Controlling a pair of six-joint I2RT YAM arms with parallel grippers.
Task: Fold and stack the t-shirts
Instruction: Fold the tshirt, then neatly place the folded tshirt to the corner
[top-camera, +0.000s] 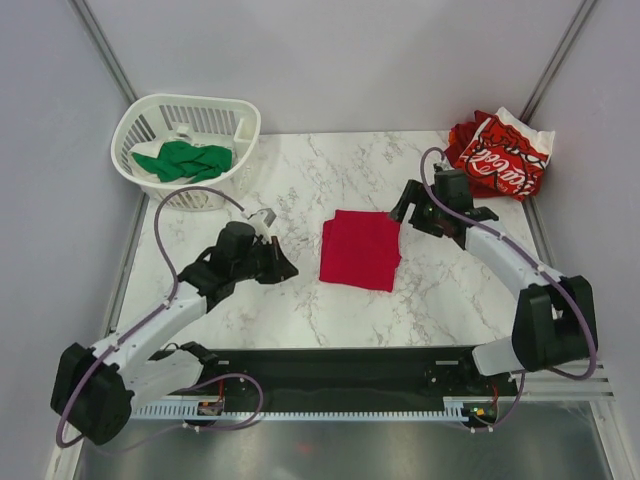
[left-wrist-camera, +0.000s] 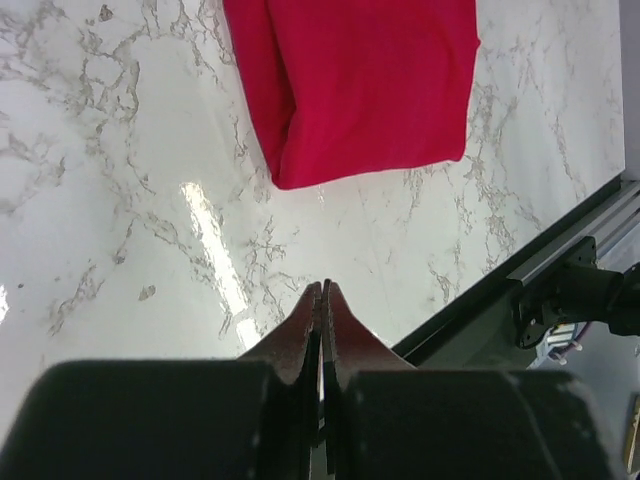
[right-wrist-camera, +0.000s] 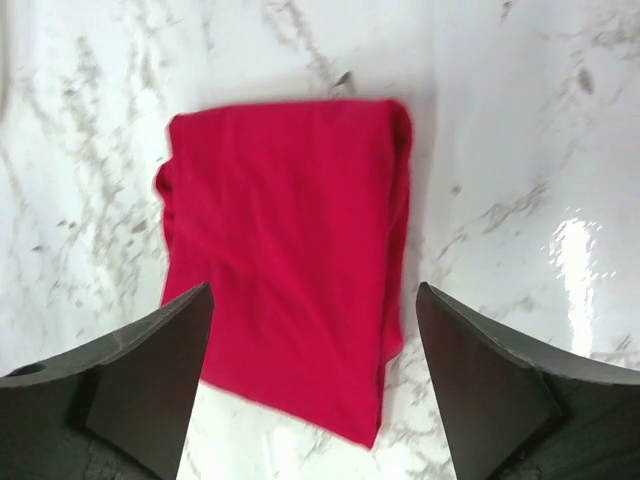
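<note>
The right claw (right-wrist-camera: 312, 290) hangs released, its fingers spread wide, with the folded crimson tee (right-wrist-camera: 290, 260) right below and between them. The left claw (left-wrist-camera: 322, 290) is clenched on nothing, and the same tee lies ahead of its tip, apart from it. The red-and-white tee (top-camera: 503, 160) sits behind the right claw near the table's (top-camera: 300, 190) far corner, and the green tee (top-camera: 185, 160) lies in the basket (top-camera: 190, 103) beyond the left claw. The step looks like gripping the folded square where it lies. To do it well, the right claw should come down over one doubled edge and pinch all the layers together. It should then let go slowly so the fold doesn't fall open.
</note>
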